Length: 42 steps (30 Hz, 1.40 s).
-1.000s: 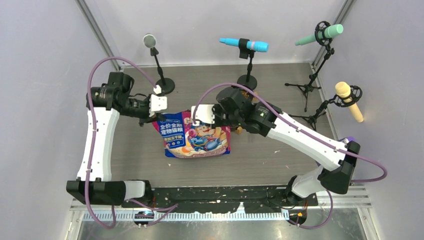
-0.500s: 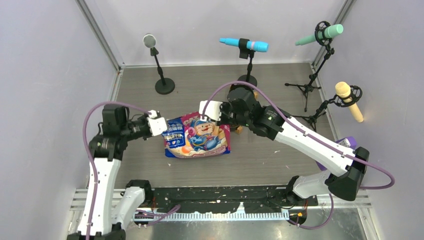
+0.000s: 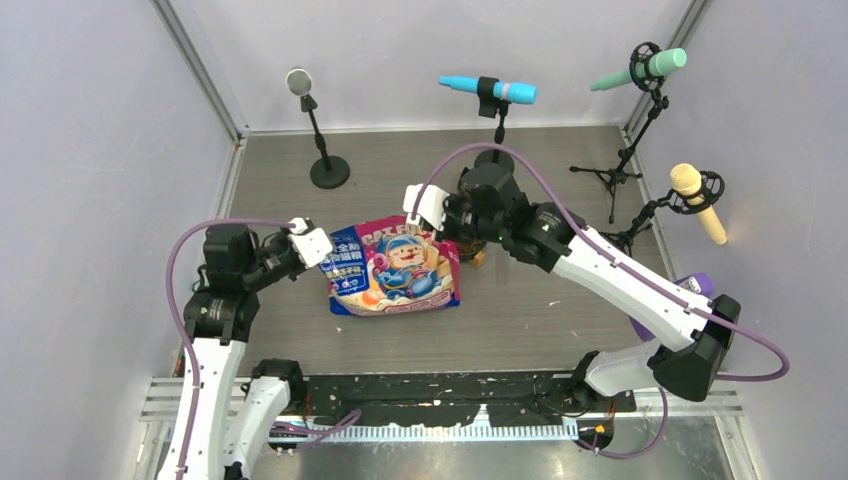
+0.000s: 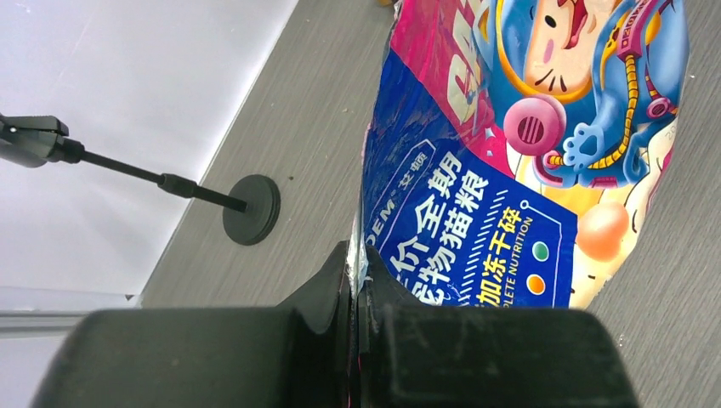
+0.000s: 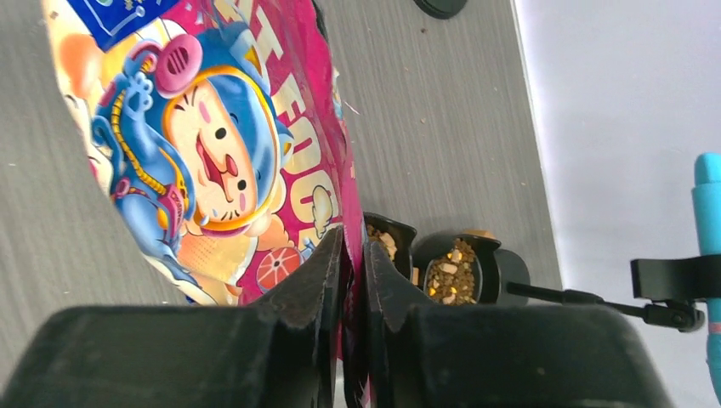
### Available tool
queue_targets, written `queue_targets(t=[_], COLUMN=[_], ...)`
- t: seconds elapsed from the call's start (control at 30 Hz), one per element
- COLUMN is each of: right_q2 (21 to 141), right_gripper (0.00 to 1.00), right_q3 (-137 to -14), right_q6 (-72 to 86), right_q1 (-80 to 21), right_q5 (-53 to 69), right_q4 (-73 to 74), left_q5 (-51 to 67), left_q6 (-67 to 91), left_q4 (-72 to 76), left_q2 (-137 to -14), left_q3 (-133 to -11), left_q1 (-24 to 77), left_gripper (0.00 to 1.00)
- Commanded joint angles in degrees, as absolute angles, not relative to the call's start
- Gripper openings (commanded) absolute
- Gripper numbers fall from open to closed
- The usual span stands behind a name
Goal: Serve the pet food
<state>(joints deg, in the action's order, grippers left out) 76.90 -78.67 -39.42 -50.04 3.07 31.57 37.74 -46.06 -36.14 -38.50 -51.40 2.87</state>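
Pink-and-blue bag (image 3: 395,268) (cartoon print, yellow accents) and brown kibble (image 5: 451,276).

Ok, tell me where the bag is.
In the top view the bag is mid-table, held by the left gripper on its left edge and the right gripper at its far right corner.

Grey wood-grain table (image 3: 520,320) with pet-food bag (image 3: 395,270), black bowls (image 5: 459,270), microphone stands (image 3: 328,172).

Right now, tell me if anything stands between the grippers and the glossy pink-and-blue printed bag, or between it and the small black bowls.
Nothing visible does. The left gripper and right gripper are each shut on an edge of the glossy pink-and-blue printed bag. The small black bowls, holding brown kibble, sit just beyond the bag.
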Motion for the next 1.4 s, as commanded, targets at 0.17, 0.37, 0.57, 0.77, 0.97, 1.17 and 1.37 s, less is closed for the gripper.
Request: queue_targets(t=[0.17,0.37,0.57,0.77,0.97,1.17,1.37], right_q2=[85.43,92.75,94.83,95.48,94.93,92.18,91.28], right_gripper=[0.62,0.67,0.69,0.61,0.41,0.20,0.26], right_q3=[-95.15,-99.74,-98.38,-92.96,-88.61,-85.27,-86.96], right_q6=[-34.48,-33.85,-34.74,-35.40,-41.16,-46.05,-49.96], right_q1=[-50.56,-52.29,-55.32,-58.67,-60.85,-61.08,-59.90], right_q5=[23.02,27.74,24.95,14.64,3.22,-6.11,-8.71], right_q4=[34.29,29.25,24.59,14.76,10.71,11.41,24.02], left_q5=[43.33,43.46,43.40,43.62,44.89,43.88,43.36], left_q6=[-48.02,-47.70,-47.04,-46.93,-47.47,-48.31,-49.62], left_q4=[-35.86,-35.86,-35.78,-35.86,-35.61,-36.01,-37.01], left_q2=[-39.17,-39.79,-40.51,-39.88,-39.14,-39.14,-39.16], left_q3=[-51.28,-52.12,-52.99,-52.52,-52.03,-52.03,-52.21], left_q1=[2.37,2.50,2.55,2.47,2.44,2.47,2.39], left_gripper=[0.00,0.00,0.00,0.00,0.00,0.00,0.00])
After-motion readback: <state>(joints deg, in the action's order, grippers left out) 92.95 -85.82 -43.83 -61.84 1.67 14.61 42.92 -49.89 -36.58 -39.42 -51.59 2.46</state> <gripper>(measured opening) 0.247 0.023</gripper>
